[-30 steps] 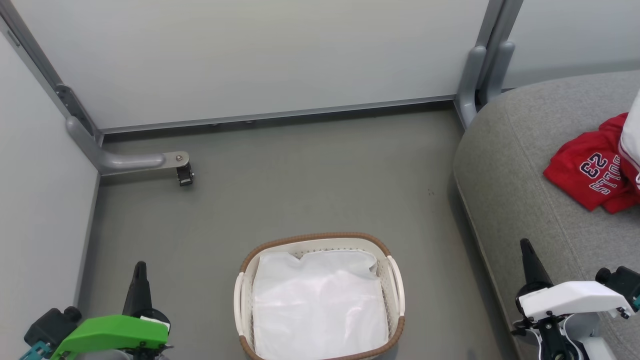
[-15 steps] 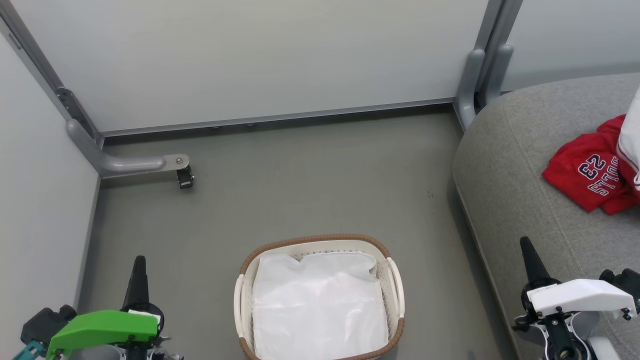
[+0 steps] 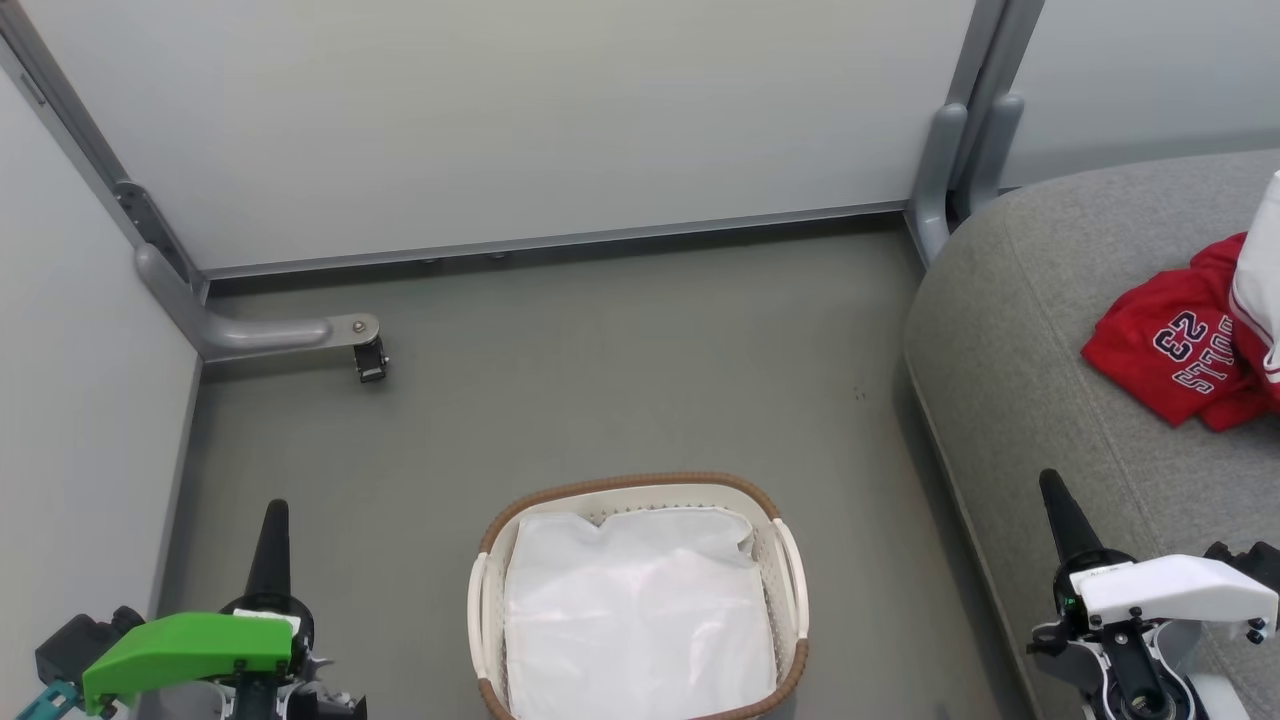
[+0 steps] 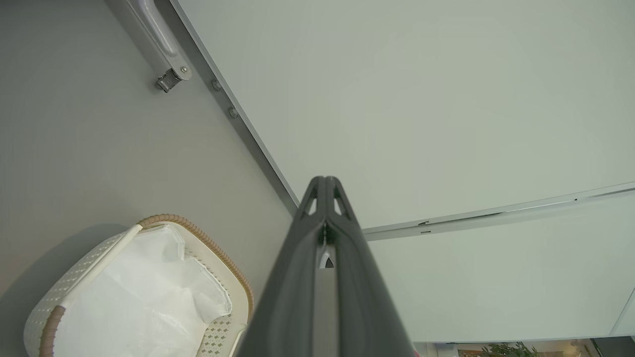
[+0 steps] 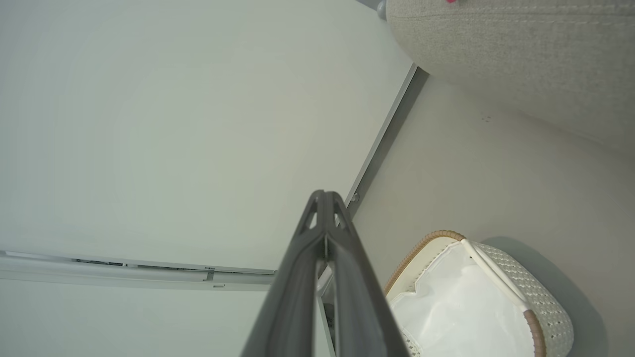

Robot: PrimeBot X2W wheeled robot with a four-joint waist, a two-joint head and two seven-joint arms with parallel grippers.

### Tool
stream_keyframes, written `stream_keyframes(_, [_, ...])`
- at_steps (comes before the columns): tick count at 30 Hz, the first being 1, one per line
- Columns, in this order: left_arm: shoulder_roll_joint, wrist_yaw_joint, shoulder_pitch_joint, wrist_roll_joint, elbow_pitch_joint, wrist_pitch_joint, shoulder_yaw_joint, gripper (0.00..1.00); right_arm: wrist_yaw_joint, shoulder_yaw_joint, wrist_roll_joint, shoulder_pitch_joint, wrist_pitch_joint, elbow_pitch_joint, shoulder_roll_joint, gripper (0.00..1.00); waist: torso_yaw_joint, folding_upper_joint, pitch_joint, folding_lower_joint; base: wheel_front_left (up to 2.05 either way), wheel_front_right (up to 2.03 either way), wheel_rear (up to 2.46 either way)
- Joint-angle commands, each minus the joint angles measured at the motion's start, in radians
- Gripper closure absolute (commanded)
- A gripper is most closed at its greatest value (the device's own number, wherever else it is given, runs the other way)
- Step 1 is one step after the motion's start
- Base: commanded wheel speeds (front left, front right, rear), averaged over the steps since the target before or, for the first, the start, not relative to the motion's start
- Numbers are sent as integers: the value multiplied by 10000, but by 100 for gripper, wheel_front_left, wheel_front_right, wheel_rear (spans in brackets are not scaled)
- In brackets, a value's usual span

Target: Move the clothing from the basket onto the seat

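Observation:
The red clothing (image 3: 1180, 347) with "23" lettering lies crumpled on the grey seat (image 3: 1030, 330) at the right, beside a red-white piece (image 3: 1258, 290) at the frame edge. On the floor in front of me stands the white basket (image 3: 790, 560) with a brown rim, holding only a white plastic liner (image 3: 635, 620). My left gripper (image 3: 273, 512) is shut, empty, left of the basket. Shut and empty too, my right gripper (image 3: 1051, 484) points up beside the seat's front edge. Both wrist views show the basket (image 4: 213, 245) (image 5: 538, 297) and shut fingers (image 4: 325, 184) (image 5: 323, 197).
White partition panels (image 3: 500, 120) close off the back and left. A grey bracket foot with a caster (image 3: 365, 355) juts onto the floor at the left; a grey post (image 3: 940, 170) stands by the seat's corner. Bare grey floor (image 3: 620, 370) lies beyond the basket.
Both grippers have risen slightly higher in the head view, and the whole picture has shifted a little. Nothing was picked up or released.

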Motion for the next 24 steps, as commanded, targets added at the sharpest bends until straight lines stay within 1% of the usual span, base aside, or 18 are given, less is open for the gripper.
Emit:
stream_keyframes(1, [62, -30, -247, -289, -90, 68, 33, 100, -6, -59, 260, -157, 91, -113, -60, 100, -1, 0, -9, 0, 0, 0, 0])
stream_keyframes(24, [72, -82, -431, -2155, -158, 561, 197, 100, -6, -151, 2072, -185, 565, -245, -71, 100, -21, 0, -137, 0, 0, 0, 0])
